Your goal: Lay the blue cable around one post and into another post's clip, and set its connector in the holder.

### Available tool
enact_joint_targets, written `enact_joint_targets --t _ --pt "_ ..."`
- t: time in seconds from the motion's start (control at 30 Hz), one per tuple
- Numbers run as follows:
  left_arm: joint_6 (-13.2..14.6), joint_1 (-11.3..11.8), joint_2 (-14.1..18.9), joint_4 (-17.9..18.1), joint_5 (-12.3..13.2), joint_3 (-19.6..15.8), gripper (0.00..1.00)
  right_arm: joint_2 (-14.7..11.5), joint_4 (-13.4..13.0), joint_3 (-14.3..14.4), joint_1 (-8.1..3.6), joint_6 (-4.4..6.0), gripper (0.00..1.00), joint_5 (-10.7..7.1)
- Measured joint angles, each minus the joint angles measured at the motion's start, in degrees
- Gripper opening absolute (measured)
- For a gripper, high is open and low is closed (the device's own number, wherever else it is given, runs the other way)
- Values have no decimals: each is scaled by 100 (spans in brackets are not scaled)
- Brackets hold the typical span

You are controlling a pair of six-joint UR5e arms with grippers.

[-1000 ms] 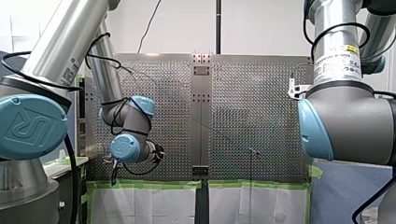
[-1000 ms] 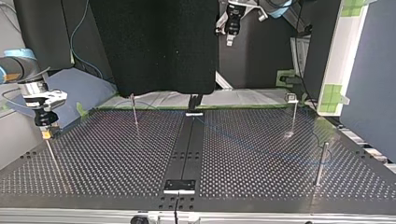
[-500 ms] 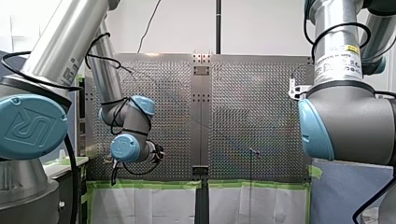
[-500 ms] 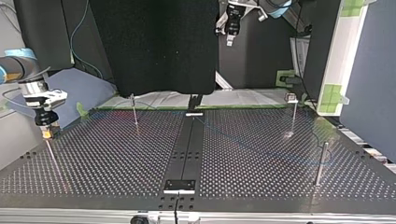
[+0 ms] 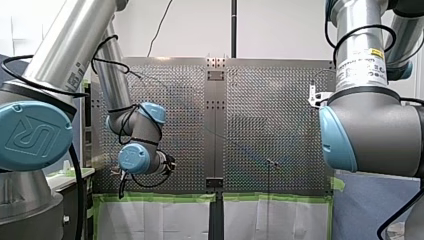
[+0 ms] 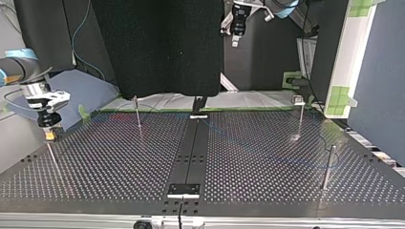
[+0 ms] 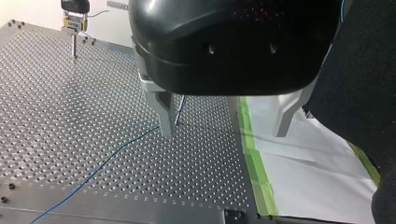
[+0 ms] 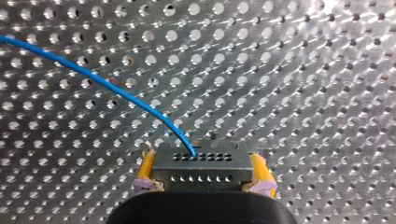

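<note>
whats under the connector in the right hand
The right wrist view shows the connector clamped between my right hand's yellow pads, the blue cable leaving it, with perforated table all round below. The spot straight beneath is covered by the connector, so nothing there can be seen.

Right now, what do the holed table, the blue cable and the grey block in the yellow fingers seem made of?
Perforated silver table: metal, probably aluminium or steel; it glints brightly. Thin blue cable: likely plastic-sheathed wire; smooth, curving. Grey rectangular connector: seemingly shiny metal, with rows of pin holes.
</note>
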Motion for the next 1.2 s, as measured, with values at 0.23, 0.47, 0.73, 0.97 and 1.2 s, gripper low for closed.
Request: enact_joint_targets --t 0.23,0.47,0.73,0.97,1.2 --pt "22 0 2 -22 -16 -1 100 -6 247 0 8 -143 24 18" --pt "25 0 3 -37 -19 -1 100 -27 359 2 -2 -278 27 57" --pt "36 0 4 -42 -24 -1 100 -225 417 10 -14 -311 27 118" --pt "42 0 1 -42 -28 -1 100 -266 412 22 -16 -250 27 112" --pt "42 0 1 -41 -28 -1 100 -250 301 64 -14 -78 27 105"
